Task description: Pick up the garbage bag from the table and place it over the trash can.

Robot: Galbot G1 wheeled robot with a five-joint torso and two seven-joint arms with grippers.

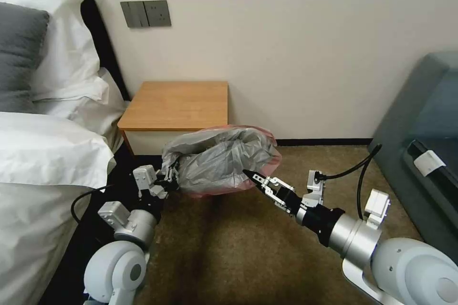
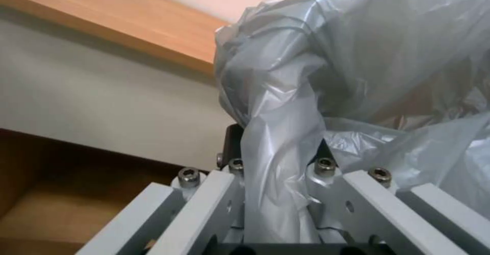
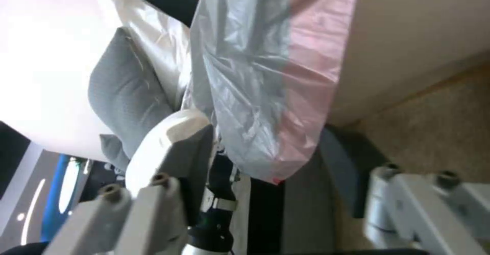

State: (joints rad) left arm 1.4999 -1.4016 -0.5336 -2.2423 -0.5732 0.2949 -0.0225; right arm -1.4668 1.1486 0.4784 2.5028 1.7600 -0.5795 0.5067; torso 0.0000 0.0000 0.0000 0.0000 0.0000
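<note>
Two claws share your load: at lower left the left claw (image 1: 168,177) clamps the garbage bag (image 1: 219,159), held mid-frame off the worktop (image 1: 176,105); right of it the right claw (image 1: 254,180) is closing its half-open tips against the bag's edge. Bagging remains.

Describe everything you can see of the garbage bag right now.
The garbage bag is thin, crinkly, translucent grey plastic with a pinkish-red edge. It is off the table, held up in the air in front of it above the carpet, bunched and ballooned open. The left gripper is shut on a gathered strip of its left side, seen pinched between the fingers in the left wrist view. The right gripper meets its right side at the pink edge; its grip there is unclear.
</note>
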